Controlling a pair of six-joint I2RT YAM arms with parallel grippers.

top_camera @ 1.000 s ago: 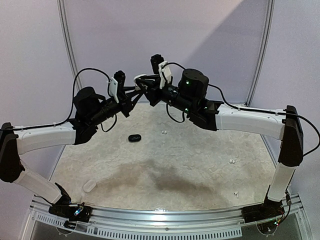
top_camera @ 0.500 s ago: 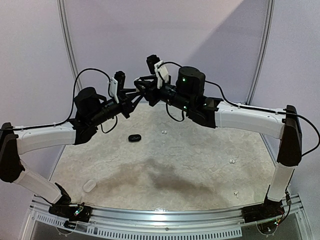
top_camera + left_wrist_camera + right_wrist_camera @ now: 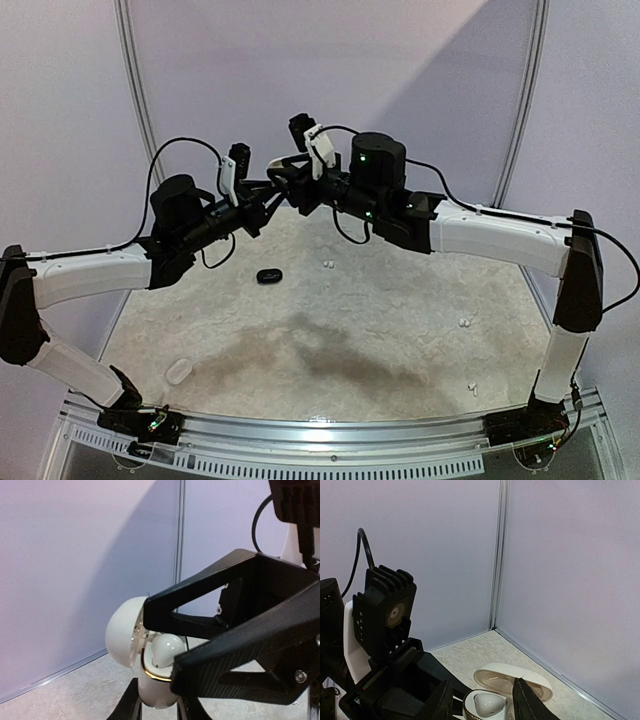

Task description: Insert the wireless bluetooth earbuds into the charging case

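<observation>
My left gripper [image 3: 156, 707] is shut on a white charging case [image 3: 152, 687] with a gold rim and holds it upright high above the table. Its lid [image 3: 122, 635] is swung open. A white earbud [image 3: 165, 651] sits in the case's well. My right gripper [image 3: 485, 702] is open. Its black fingers [image 3: 225, 630] straddle the case top and the earbud [image 3: 487, 705] without pinching it. In the top view both grippers meet at the back centre, left [image 3: 262, 195] and right [image 3: 285, 175].
A black case [image 3: 268, 275] lies on the mottled table at the back left. A white case [image 3: 178, 371] lies near the front left. Loose white buds lie at the back centre [image 3: 327, 265], right [image 3: 463, 323] and front right [image 3: 471, 386]. Walls meet just behind the grippers.
My right wrist has shifted slightly to the left over the case. The left gripper has kept the case almost still.
</observation>
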